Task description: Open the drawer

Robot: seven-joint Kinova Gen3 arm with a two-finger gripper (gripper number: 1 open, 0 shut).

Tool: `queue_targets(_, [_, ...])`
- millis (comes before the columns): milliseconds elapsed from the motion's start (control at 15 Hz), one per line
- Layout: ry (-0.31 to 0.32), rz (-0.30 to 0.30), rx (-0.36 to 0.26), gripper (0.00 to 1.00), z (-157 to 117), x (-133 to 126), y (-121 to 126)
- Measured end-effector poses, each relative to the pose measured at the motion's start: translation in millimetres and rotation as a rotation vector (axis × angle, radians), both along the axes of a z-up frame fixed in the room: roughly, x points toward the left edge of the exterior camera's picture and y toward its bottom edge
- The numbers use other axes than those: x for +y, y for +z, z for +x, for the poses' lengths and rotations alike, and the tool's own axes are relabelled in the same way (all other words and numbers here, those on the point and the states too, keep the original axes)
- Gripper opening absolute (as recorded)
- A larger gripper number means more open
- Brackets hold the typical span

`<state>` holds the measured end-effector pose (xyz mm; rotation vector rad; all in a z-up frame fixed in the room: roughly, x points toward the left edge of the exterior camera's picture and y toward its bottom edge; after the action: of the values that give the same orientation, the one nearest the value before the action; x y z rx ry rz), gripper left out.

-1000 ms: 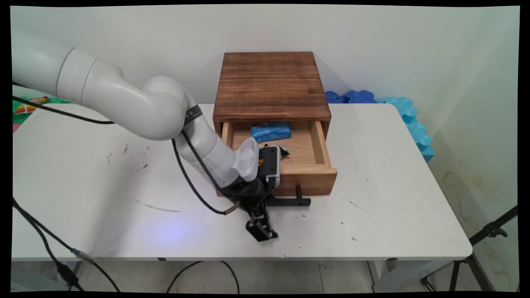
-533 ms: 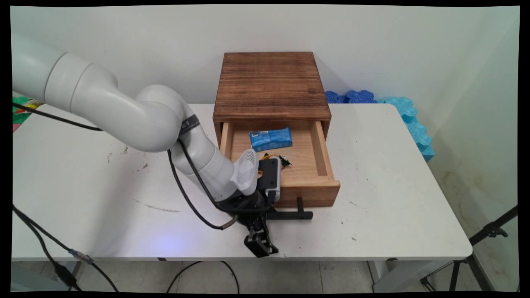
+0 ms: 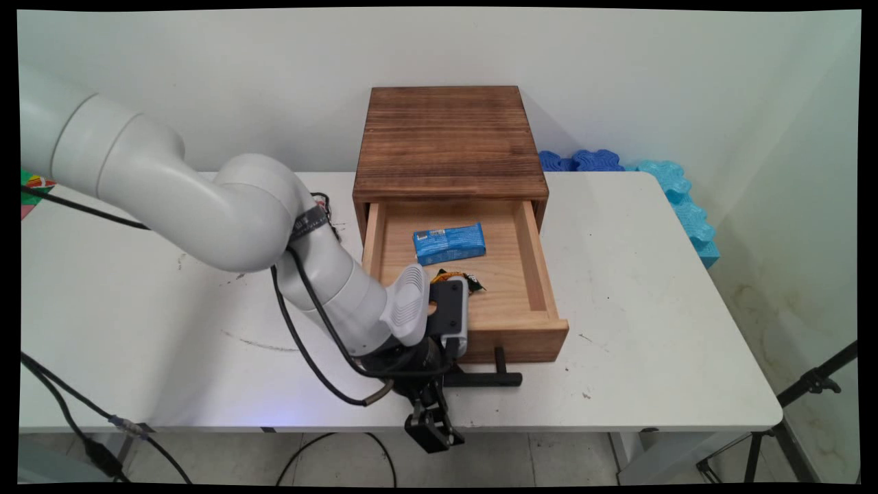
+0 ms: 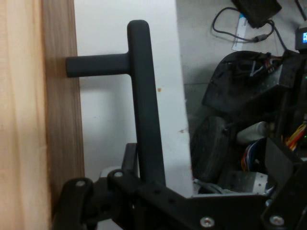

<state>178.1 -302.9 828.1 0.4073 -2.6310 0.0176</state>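
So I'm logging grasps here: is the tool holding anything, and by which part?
The tool is open at the drawer's black handle, near one end of the bar but not gripping it, beside the wooden drawer front.

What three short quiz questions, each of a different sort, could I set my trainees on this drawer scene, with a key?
1. True or false: the wooden drawer is closed.
2. Which wrapper lies nearer the cabinet: A) blue packet, B) dark wrapper?
3. Fill in: the gripper is at the drawer's black ____.

Key: 1 false, it is pulled out. 2 A. 3 handle; the gripper is not grasping it.
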Motion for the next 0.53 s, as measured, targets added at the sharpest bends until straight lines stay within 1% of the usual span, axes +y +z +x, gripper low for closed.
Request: queue_targets(533, [0.001,0.015,0.01,1.0,-6,20,3])
